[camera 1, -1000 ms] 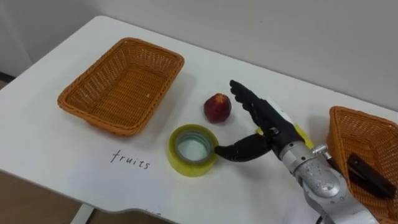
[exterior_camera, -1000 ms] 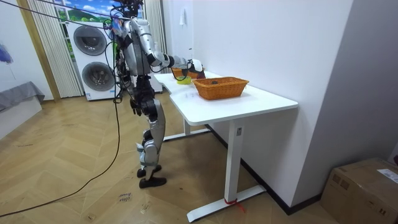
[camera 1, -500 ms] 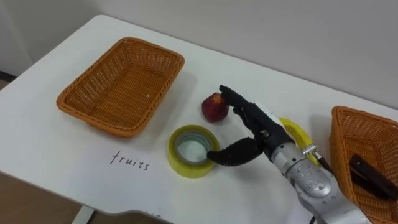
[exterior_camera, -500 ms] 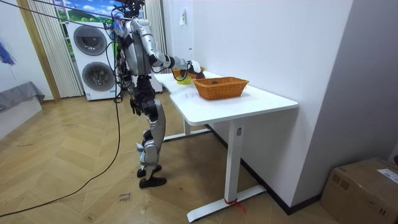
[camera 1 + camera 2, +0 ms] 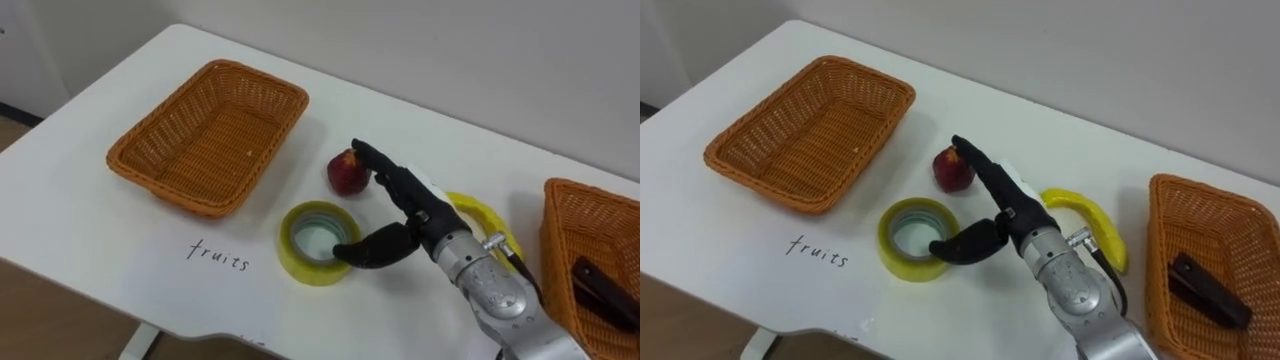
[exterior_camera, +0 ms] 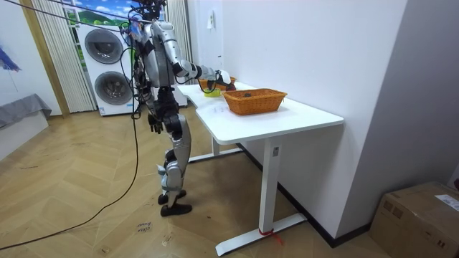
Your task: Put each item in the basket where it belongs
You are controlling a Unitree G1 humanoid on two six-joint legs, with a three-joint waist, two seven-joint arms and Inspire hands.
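Peach (image 5: 346,172) lies just behind the tape roll (image 5: 305,268), so my right robot hand (image 5: 425,212) reaches open-fingered past the roll, I think to grasp it.

A bright room with a white surface by a white wall.

The white surface (image 6: 301,113) stands on thin white legs next to a plain white wall (image 6: 323,50). The floor (image 6: 86,215) is brown wood laid in a zigzag. Two washing machines (image 6: 106,50), one on top of the other, stand at the back beside a long pale curtain (image 6: 50,64). A brown cardboard box (image 6: 419,211) sits at the room view's right. Something low and grey (image 6: 21,118), maybe a bed, is at its left edge. The light is soft and even.
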